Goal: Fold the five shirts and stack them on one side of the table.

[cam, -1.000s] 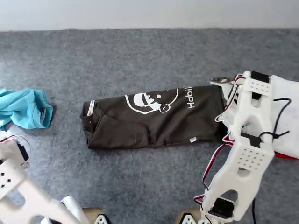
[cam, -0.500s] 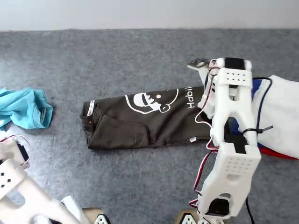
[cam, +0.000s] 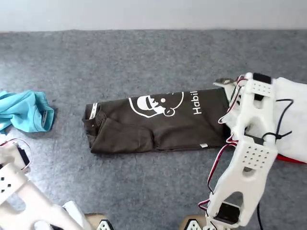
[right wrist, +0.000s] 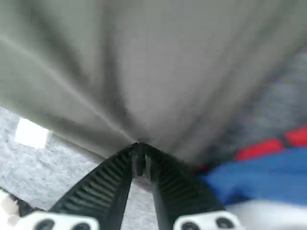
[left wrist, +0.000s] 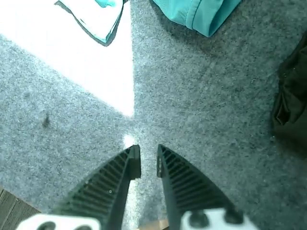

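A dark olive shirt [cam: 153, 122] with a white print lies folded into a long strip across the middle of the grey table. At its right end, my right gripper [cam: 227, 89] is shut on the fabric; the right wrist view shows the fingertips [right wrist: 139, 160] pinching a fold of the olive shirt [right wrist: 120, 72]. A crumpled teal shirt [cam: 24, 111] sits at the left edge. My left gripper [left wrist: 148, 160] hovers over bare carpet, its fingers a narrow gap apart with nothing between them, the teal shirt [left wrist: 196, 14] lying beyond them.
A stack topped by a white shirt [cam: 293, 115] lies at the right edge, with a red layer [cam: 290, 159] below and a blue one [right wrist: 259, 177] close to the right gripper. The left arm's base [cam: 14, 191] occupies the near left corner.
The right arm swung up and left half a second ago, then came back to the shirt's right end. The olive shirt's right part has shifted slightly rightward. The left arm kept still.
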Motion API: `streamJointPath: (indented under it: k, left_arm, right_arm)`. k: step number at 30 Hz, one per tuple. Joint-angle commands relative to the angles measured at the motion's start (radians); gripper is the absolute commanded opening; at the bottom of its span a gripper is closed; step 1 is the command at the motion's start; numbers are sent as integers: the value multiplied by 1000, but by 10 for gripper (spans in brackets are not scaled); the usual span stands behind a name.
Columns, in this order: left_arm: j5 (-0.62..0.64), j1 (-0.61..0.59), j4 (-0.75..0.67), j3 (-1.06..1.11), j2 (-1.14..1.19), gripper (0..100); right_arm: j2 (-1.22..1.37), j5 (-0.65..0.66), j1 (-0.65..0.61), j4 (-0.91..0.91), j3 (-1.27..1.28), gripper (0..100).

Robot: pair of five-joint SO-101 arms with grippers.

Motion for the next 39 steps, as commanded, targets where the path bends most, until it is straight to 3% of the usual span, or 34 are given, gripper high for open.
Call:
streamJointPath:
  k: [1, 8, 15, 25, 29, 39]
  left_arm:
    - [-3, 0, -12, -7, -14, 72]
    - [-3, 0, -12, -7, -14, 72]
    - [-3, 0, -12, -5, -12, 72]
    - [-3, 0, -12, -5, -11, 72]
    - [-3, 0, -12, -5, -11, 72]
    - [-3, 0, -12, -5, -8, 72]
  right_arm:
    - [-53, -2, -30, 51, -97, 39]
    - [-168, -133, -133, 22, -101, 48]
    - [-124, -393, -147, -108, -101, 281]
    - [-1, -506, -176, -229, -101, 289]
    - [41, -508, -232, -206, -101, 273]
    - [99, -500, -243, -191, -101, 25]
